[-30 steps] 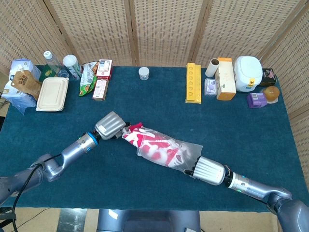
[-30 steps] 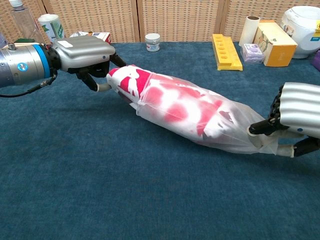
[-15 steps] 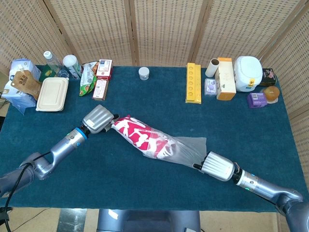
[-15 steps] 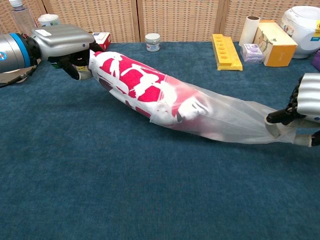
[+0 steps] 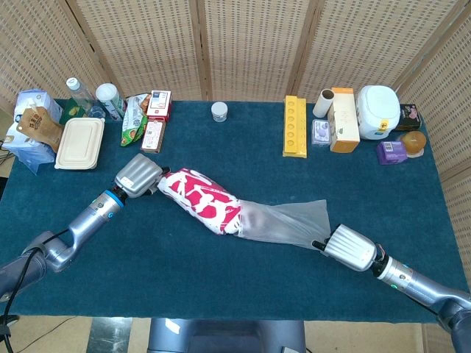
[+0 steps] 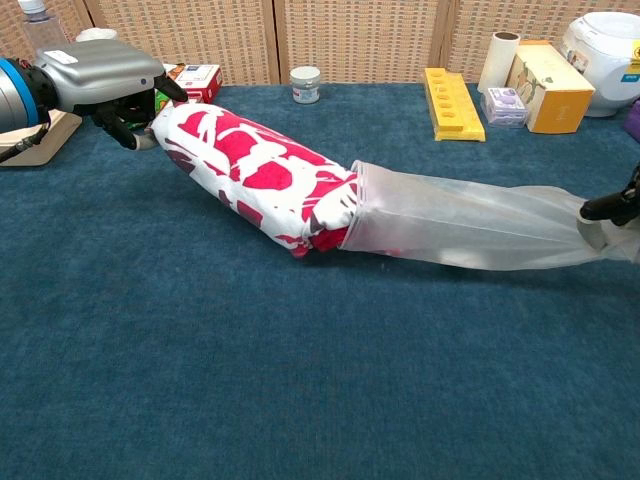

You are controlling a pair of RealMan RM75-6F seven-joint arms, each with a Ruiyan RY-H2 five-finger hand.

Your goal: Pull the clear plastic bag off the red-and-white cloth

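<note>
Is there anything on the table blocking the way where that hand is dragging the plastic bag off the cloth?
Nothing visible does. The right hand holds the clear plastic bag by its far end, and the blue table around it is bare. The left hand grips the red-and-white cloth, whose end sits at the bag's mouth.

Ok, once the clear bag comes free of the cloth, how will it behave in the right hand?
Probably limp: the clear plastic bag hangs flattened and creased above the table. Likely very light, so it may trail from the right hand gripping its end. It looks almost off the red-and-white cloth, which the left hand holds.
</note>
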